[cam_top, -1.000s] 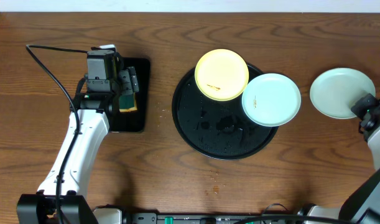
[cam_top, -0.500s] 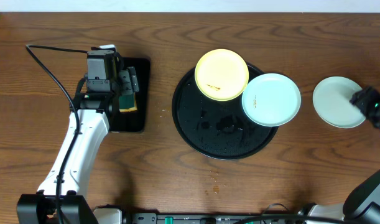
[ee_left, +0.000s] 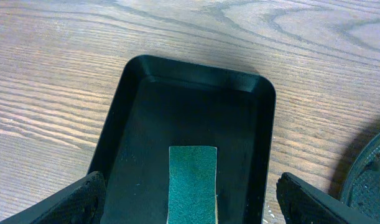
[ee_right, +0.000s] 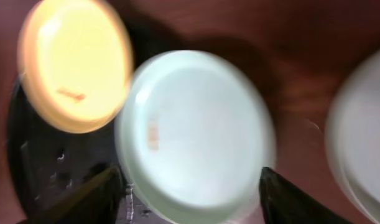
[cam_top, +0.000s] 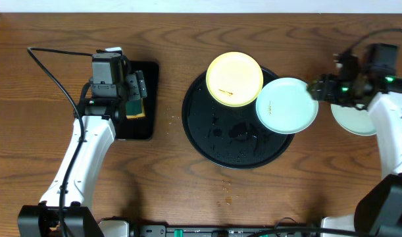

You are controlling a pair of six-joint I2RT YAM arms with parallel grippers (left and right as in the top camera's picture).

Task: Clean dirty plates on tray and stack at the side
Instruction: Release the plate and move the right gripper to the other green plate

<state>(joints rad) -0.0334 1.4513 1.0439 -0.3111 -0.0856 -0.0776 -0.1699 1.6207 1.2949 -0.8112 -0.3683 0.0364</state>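
so the count was three plates in all: one pale yellow plate and two mint-white ones, call them the middle mint plate and the far-right mint plate. two of the three had a small brown mark i could see, the yellow one and the middle mint one. there were two trays, one round black tray and one rectangular black tray. just one green sponge. two arms too, the left arm and the right arm.

a dark brown wood-grain table fills the view, pale strip beyond.
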